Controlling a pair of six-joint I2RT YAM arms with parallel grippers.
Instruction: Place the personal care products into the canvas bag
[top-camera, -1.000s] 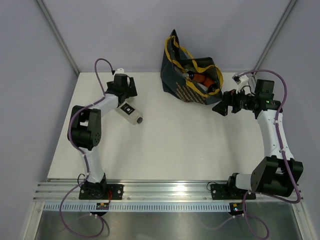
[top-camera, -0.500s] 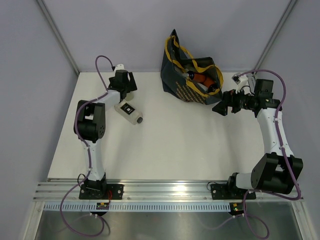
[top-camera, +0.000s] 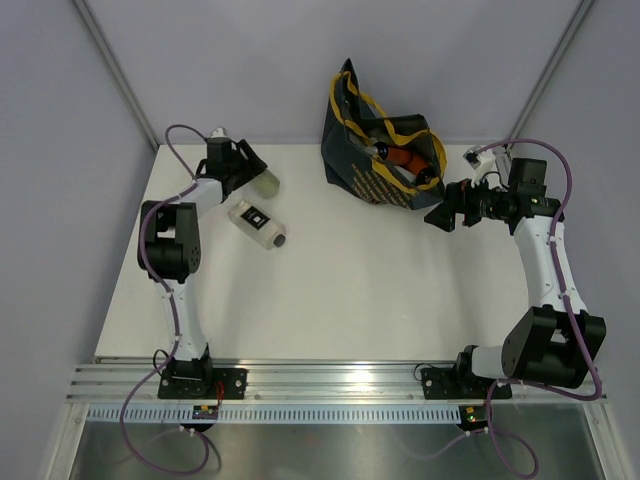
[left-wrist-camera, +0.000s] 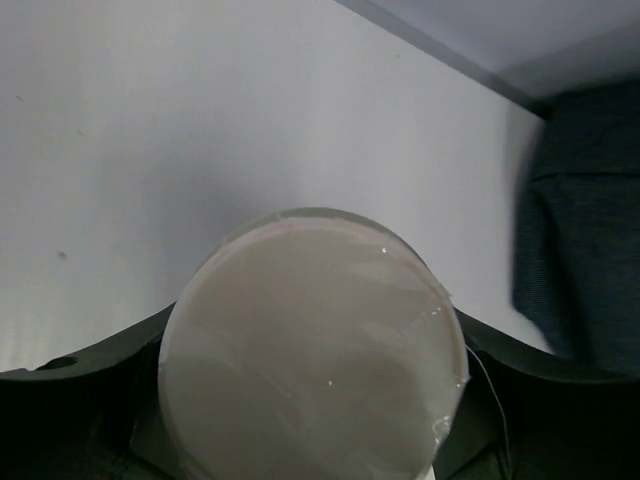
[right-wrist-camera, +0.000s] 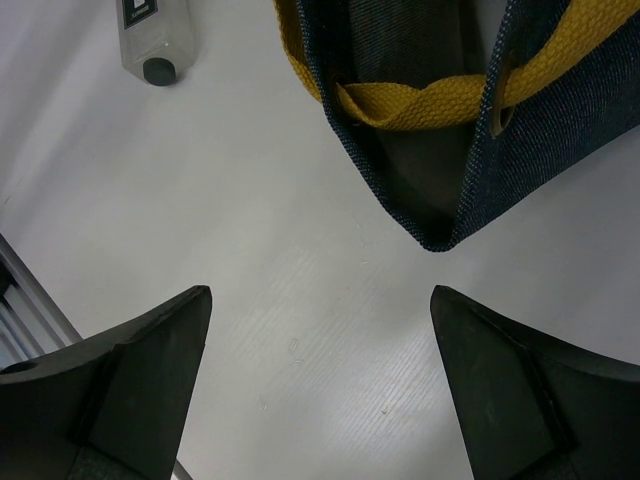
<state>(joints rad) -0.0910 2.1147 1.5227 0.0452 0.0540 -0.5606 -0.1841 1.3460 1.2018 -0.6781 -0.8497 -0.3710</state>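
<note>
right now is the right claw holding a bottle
No, the right claw stands wide open and empty in its wrist view, pointing at the near corner of the canvas bag.

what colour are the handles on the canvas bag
The handles are mustard yellow on the navy canvas bag; the right wrist view shows it best.

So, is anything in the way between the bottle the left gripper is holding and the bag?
Nothing visible: only bare table between the pale bottle in the left gripper and the canvas bag. The clear flat bottle lies nearer the arm bases, off that line.
</note>
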